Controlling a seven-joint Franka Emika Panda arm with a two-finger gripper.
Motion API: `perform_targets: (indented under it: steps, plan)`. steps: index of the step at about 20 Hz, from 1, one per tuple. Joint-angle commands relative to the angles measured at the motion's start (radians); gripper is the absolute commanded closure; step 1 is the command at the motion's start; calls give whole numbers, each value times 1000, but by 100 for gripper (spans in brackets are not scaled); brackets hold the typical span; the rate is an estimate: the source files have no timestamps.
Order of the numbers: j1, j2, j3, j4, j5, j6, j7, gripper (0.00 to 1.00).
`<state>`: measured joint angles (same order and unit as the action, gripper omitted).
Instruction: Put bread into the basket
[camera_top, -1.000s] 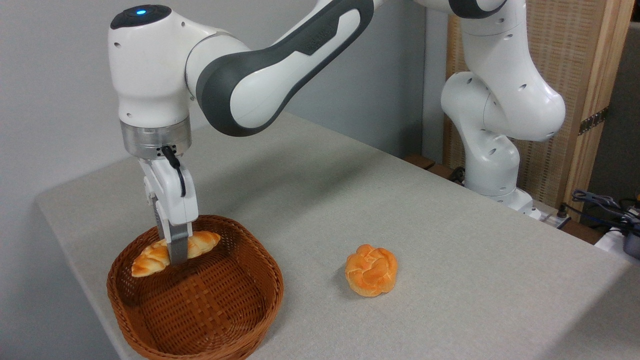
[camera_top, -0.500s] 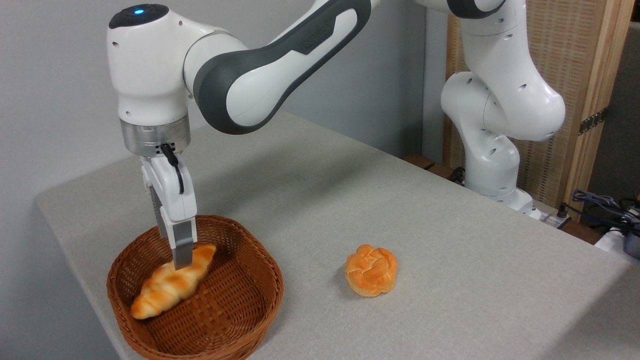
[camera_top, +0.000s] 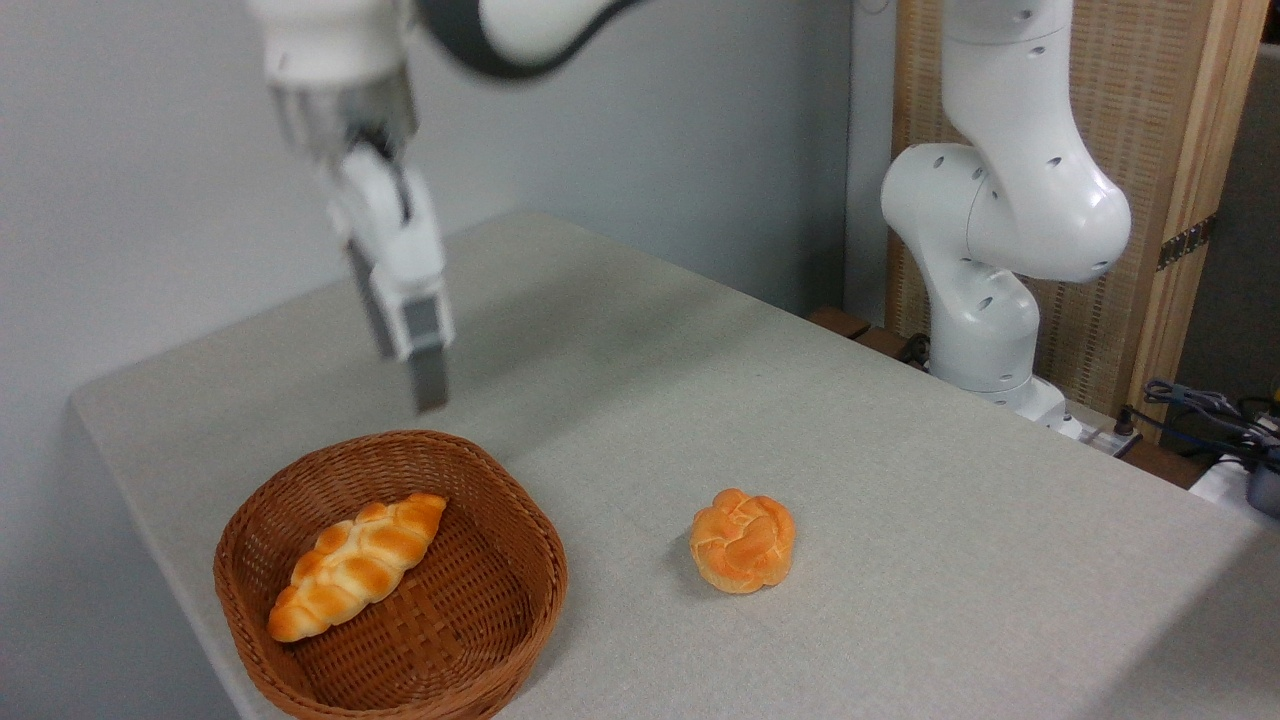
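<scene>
Wicker basket (camera_top: 300, 640) on counter (camera_top: 900, 560) holds bread (camera_top: 355, 565), lying diagonally; tool (camera_top: 428, 385) empty, above basket, blurred, jaws fully open; round bun (camera_top: 742, 540) apart, right.

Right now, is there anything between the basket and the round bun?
No. In the camera view, only bare grey table shows between the basket and the bun. The bread lies inside the basket.

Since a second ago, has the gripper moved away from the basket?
Yes. The gripper, blurred, has risen clear above the basket rim and shifted slightly right, leaving the bread lying inside.
</scene>
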<state>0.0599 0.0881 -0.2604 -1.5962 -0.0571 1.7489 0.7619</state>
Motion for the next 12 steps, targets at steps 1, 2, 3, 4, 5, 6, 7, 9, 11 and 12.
perform_targets:
  steps: [1, 2, 3, 4, 5, 6, 7, 9, 11, 12]
  plan:
    - [49, -132, 18, -63, -6, -74, -7, 0]
    - [47, -163, 53, -86, -6, -74, -6, 0]
    - [37, -185, 85, -102, -7, -78, -7, 0]
    - [20, -197, 110, -108, -7, -89, -7, 0]
    - [2, -199, 142, -107, -6, -110, -4, 0]
    - [-17, -199, 173, -103, -6, -118, -4, 0]
    - [-41, -199, 202, -103, -4, -118, -4, 0]
    - [-69, -197, 251, -100, 10, -115, -3, 0]
    - [-101, -189, 259, -97, 32, -112, -6, 0]
    - [-106, -183, 259, -97, 37, -112, -6, 0]
